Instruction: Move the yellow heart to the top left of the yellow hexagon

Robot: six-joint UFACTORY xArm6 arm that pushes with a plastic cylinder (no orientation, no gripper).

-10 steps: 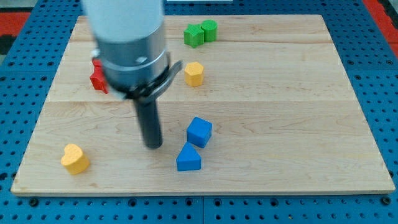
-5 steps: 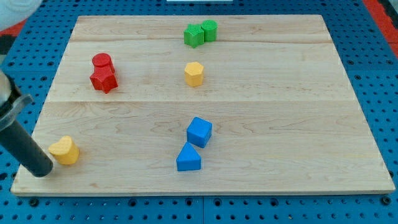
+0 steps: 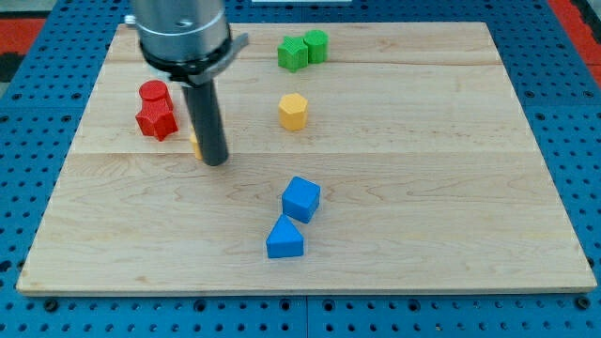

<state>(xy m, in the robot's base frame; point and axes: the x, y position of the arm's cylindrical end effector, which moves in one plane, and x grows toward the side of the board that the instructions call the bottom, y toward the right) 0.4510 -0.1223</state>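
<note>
The yellow hexagon [image 3: 293,111] lies just above the board's centre. The yellow heart [image 3: 194,143] is almost hidden behind my rod; only a small yellow sliver shows at the rod's left edge. My tip [image 3: 215,162] rests on the board right against the heart, left of and a little below the hexagon. The heart sits just right of the red blocks.
A red cylinder [image 3: 153,92] and a red star-like block [image 3: 156,120] sit at the left. A green block [image 3: 292,53] and a green cylinder [image 3: 316,44] sit at the top. A blue cube [image 3: 300,199] and a blue triangle [image 3: 284,238] lie below centre.
The yellow heart has gone from the board's bottom left corner up and right to beside the red blocks. My tip moved with it from the left edge.
</note>
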